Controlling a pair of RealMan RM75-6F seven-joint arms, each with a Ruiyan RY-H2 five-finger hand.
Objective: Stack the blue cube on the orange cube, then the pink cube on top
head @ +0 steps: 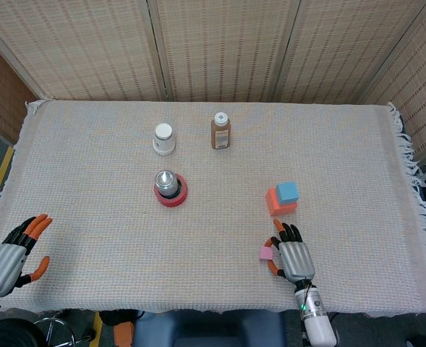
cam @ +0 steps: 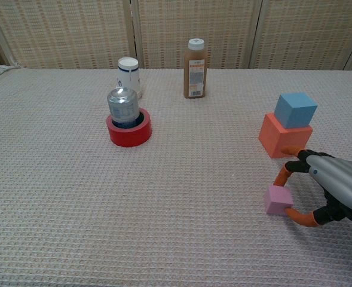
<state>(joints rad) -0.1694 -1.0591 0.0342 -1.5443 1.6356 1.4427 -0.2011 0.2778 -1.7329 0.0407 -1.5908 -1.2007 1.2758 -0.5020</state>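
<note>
The blue cube [head: 287,191] [cam: 295,110] sits on the orange cube [head: 273,205] [cam: 280,141] at the right of the table. The small pink cube [head: 266,253] [cam: 278,200] lies on the cloth nearer the front. My right hand [head: 294,256] [cam: 331,188] is just right of the pink cube, low over the cloth, with fingers spread. One fingertip arches over the cube's far side and the thumb reaches along its near side. Whether they touch it is unclear. My left hand [head: 10,259] rests open at the front left edge, holding nothing.
A brown bottle [head: 220,131] [cam: 194,60] and a white capped jar [head: 164,138] [cam: 128,75] stand at the back. A silver can [head: 168,182] [cam: 123,106] stands inside a red ring [cam: 128,135] left of centre. Woven screens close off the back.
</note>
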